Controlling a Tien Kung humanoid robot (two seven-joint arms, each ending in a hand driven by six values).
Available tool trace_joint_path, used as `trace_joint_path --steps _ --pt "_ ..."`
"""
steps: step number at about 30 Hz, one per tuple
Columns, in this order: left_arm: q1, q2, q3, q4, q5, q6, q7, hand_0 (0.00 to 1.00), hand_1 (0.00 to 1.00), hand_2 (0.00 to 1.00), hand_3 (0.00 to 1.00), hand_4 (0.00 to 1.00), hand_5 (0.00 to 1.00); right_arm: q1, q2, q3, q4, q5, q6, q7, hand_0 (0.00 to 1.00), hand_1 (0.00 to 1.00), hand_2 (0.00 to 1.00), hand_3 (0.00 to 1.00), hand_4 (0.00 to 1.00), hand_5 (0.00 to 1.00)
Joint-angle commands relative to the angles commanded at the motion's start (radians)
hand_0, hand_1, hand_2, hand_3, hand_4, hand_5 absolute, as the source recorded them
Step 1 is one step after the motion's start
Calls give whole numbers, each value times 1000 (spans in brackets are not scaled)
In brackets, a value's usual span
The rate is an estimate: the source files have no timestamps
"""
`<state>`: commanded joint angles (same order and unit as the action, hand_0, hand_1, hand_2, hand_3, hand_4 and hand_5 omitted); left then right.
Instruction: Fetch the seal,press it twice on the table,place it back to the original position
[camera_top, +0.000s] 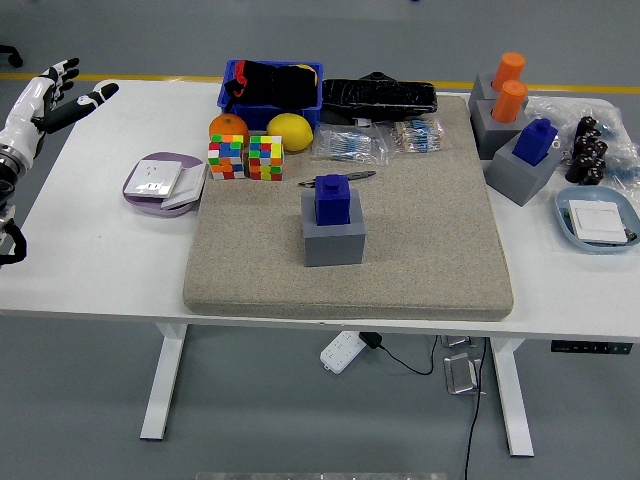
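Observation:
A blue seal (332, 197) stands upright in its grey base block (333, 238) at the middle of the beige felt mat (420, 260). My left hand (68, 95) hovers over the table's far left corner, far from the seal, fingers spread and holding nothing. A second blue seal (536, 139) sits in a grey block (520, 175) at the right. Two orange seals (509, 85) stand in a grey holder behind it. The right arm does not show.
On the back part of the mat are a pen (340, 179), two colour cubes (247, 157), an orange (228, 126), a lemon (289, 131), a blue bin (271, 85), a black bag (378, 97) and packets (385, 139). A purple dish (160, 182) lies left, a blue dish (598, 219) right.

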<state>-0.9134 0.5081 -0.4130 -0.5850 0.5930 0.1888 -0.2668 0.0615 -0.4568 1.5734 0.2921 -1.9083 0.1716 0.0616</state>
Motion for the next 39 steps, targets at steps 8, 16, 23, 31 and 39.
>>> trace_joint_path --steps 8,16,23,31,39 --pt "-7 0 0 -6 -8 0 1 998 998 998 998 998 624 1 -2 1 0 -2 -2 -1 807 697 685 648 788 474" --pt "-11 0 2 -4 -6 1 1 998 998 998 998 998 624 2 -4 5 1 -1 -3 0 807 697 685 648 787 476" --pt "-11 1 5 -4 -7 1 1 998 998 998 998 998 626 1 -3 4 2 -1 -2 0 806 697 684 645 783 478" --pt "-9 1 9 -3 -8 1 5 998 998 998 998 998 626 1 -3 4 1 1 0 1 806 696 685 646 782 477" --pt "-9 2 9 1 -11 0 6 998 998 998 998 998 625 6 -4 1 0 3 1 0 806 696 684 646 784 475"
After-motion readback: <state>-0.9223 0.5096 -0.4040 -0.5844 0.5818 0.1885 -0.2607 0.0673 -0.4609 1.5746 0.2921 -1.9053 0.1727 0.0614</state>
